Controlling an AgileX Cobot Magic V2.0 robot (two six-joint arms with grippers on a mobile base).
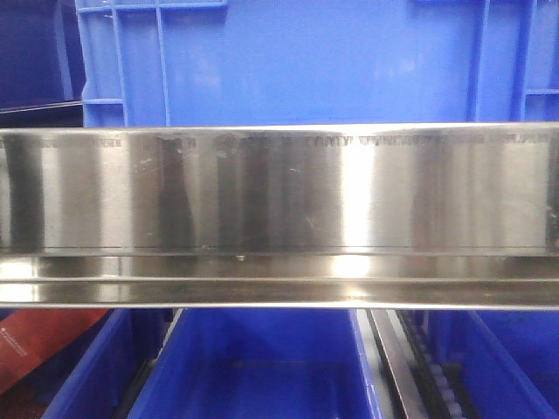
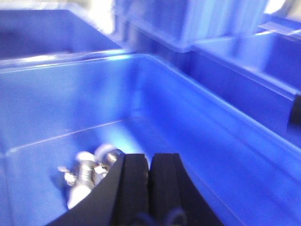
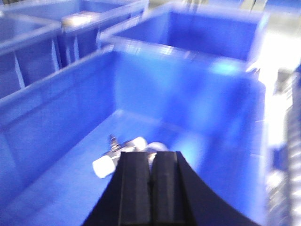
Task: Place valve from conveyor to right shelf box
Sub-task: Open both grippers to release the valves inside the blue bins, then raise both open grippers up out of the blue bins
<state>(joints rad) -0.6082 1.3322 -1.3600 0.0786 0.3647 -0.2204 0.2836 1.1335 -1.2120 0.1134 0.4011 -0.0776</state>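
In the left wrist view a silver valve [image 2: 84, 174] with white ends lies on the floor of a blue box [image 2: 202, 122], just left of my left gripper [image 2: 149, 156]. That gripper is shut with nothing between its black pads. In the right wrist view another silver valve [image 3: 117, 157] with a white cap lies on the floor of a blue box [image 3: 56, 108], partly hidden behind the tips of my right gripper [image 3: 151, 153]. The right gripper's pads are pressed together and hold nothing. A roller track shows between the blue bins at the bottom right of the front view. Neither gripper shows in the front view.
A shiny steel shelf beam [image 1: 279, 201] fills the middle of the front view, with a blue crate [image 1: 306, 61] above it and blue bins [image 1: 262, 367] below. More blue boxes [image 3: 211, 37] stand behind and beside the ones under the grippers.
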